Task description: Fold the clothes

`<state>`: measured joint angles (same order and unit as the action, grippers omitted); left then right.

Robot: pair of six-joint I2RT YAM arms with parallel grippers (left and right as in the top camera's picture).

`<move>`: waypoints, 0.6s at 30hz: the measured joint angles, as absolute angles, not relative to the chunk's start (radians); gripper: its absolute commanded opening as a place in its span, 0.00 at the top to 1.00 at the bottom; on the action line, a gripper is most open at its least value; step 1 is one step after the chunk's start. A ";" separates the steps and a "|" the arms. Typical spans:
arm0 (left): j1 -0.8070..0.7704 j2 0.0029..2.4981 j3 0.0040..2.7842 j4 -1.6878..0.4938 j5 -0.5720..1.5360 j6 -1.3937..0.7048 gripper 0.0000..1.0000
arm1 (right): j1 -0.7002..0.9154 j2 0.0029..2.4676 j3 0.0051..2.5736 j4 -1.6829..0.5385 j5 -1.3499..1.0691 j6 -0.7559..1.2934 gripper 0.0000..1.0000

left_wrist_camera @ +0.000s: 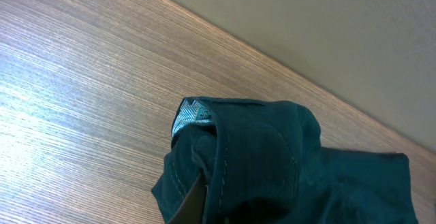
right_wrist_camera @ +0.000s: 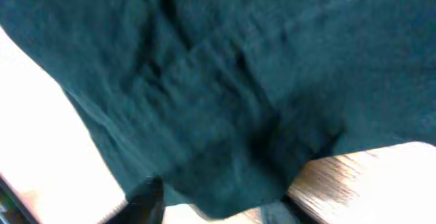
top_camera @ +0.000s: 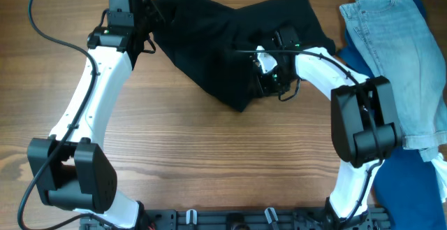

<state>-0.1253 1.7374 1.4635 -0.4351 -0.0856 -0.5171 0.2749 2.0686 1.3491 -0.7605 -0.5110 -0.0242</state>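
One grip: left end effector [top_camera: 148,10] clamped on clothes, right end effector [top_camera: 269,70] opening; label [left_wrist_camera: 193,114] unreadable.

This looks like a robotics lab bench rather than a home. Two white-and-black jointed robot arms, the left arm [top_camera: 91,111] and the right arm [top_camera: 356,118], rise from a black mounting rail [top_camera: 209,220] at the near edge of a wood-grain tabletop [top_camera: 209,160], and a loose black cable [top_camera: 33,17] loops off the left one. Behind the table stands a plain grey wall [left_wrist_camera: 327,26], while a plain black soft-fabric garment [top_camera: 230,34] and light blue denim jeans [top_camera: 398,48] lie on the table as work pieces.
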 measured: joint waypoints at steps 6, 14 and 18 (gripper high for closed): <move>-0.125 1.737 1.464 -0.435 -0.086 -0.517 0.96 | 0.285 2.062 1.375 -0.797 -0.543 -0.035 0.00; -0.125 1.737 1.464 -0.439 -0.086 -0.509 0.96 | 0.341 2.063 1.389 -0.940 -0.482 -0.091 0.23; -0.125 1.737 1.464 -0.447 -0.086 -0.498 0.96 | 0.403 2.066 1.387 -0.984 -0.430 -0.105 0.13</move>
<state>-0.1253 1.7374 1.4635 -0.4469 -0.0856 -0.4984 0.4026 2.0663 1.3872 -0.9844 -0.4305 -0.1055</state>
